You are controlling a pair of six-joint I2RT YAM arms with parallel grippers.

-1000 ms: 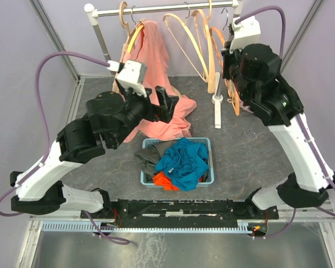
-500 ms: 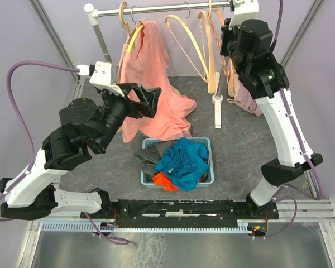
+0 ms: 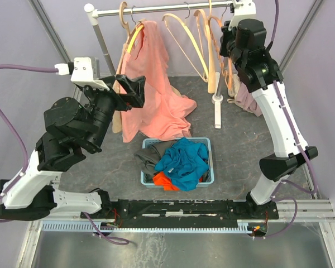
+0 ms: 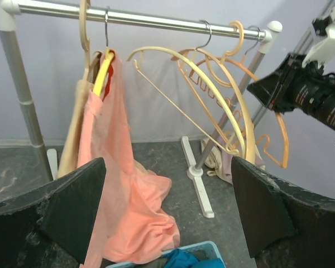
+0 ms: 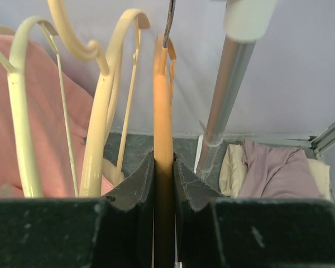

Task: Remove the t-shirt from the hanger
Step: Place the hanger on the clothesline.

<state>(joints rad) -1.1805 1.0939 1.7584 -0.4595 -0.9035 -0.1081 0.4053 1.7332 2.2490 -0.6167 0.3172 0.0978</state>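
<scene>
Soft salmon t-shirt (image 4: 109,167) drapes in loose folds from a curved yellow hanger (image 4: 103,72) at the left of the shiny metal rail (image 4: 156,19), with its hem pooled on the dark floor. Left gripper (image 4: 167,162) is spread wide (facing the shirt, apart from it). Right gripper (image 5: 163,178) pinches a smooth orange hanger (image 5: 162,111).

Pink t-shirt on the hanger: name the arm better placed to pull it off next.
Left, probably. The left gripper is open, empty and facing the t-shirt hanging in front of it. The right gripper is shut on an orange hanger at the far end of the rail.
</scene>
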